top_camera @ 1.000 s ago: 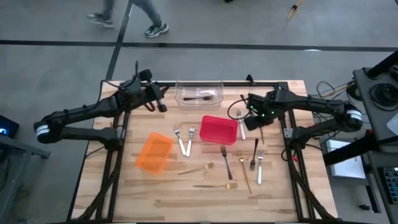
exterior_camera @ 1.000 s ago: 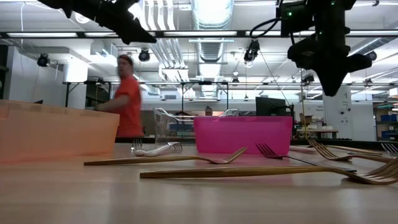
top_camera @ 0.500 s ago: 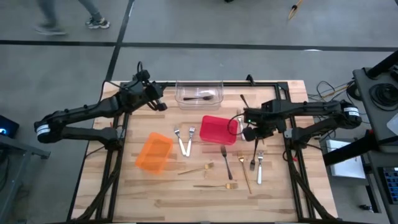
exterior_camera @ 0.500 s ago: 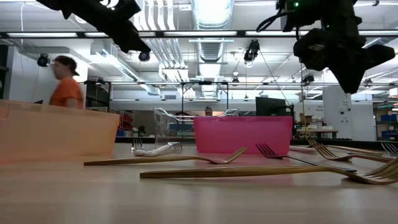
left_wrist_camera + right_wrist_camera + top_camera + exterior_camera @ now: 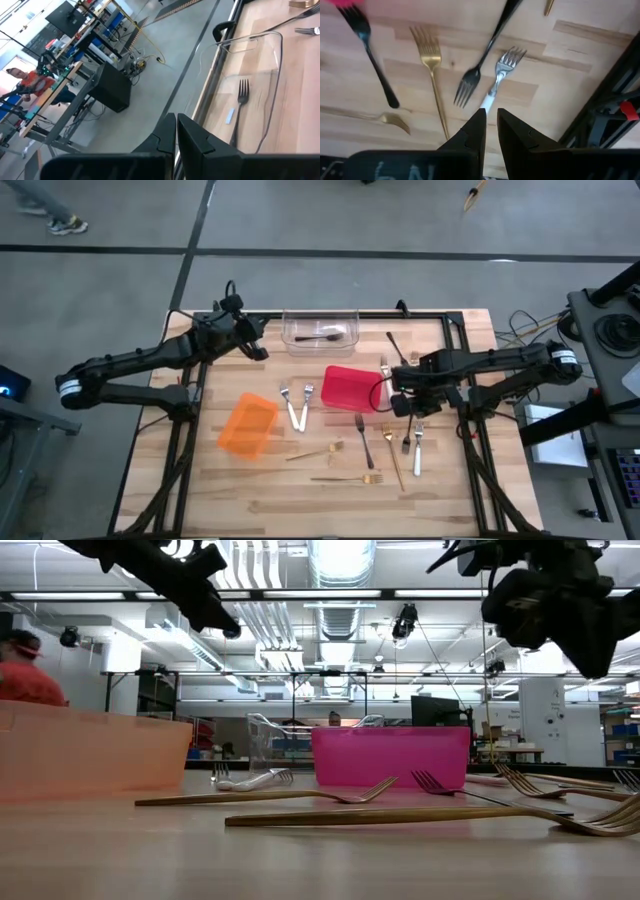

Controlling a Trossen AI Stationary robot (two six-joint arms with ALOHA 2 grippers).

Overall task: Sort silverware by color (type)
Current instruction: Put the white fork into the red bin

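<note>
Silverware lies flat on the wooden table: two silver forks [image 5: 298, 404] left of the red bin [image 5: 334, 396], gold forks [image 5: 345, 477] near the front, and black forks [image 5: 362, 438] [image 5: 408, 426], a gold fork [image 5: 432, 75] and a silver fork [image 5: 502, 67] at the right. One black fork [image 5: 242, 92] lies in the clear bin [image 5: 290, 330]. My right gripper [image 5: 491, 117] hangs high over the right-hand forks, pointing down, empty, its fingers a narrow slit apart. My left gripper [image 5: 262, 352] hovers shut and empty, left of the clear bin.
An orange bin [image 5: 232, 438] stands tilted at the near left. Another silver fork [image 5: 385, 367] and a black utensil [image 5: 395, 343] lie beside the red bin's far right. A black metal frame [image 5: 460, 330] borders the table. A person shows in the room behind the table.
My right gripper has swung from the red bin's far right corner toward the table's near edge, rolling its wrist, and now hangs over the right-hand forks. No fork has moved. A person in the background has walked off to the left.
</note>
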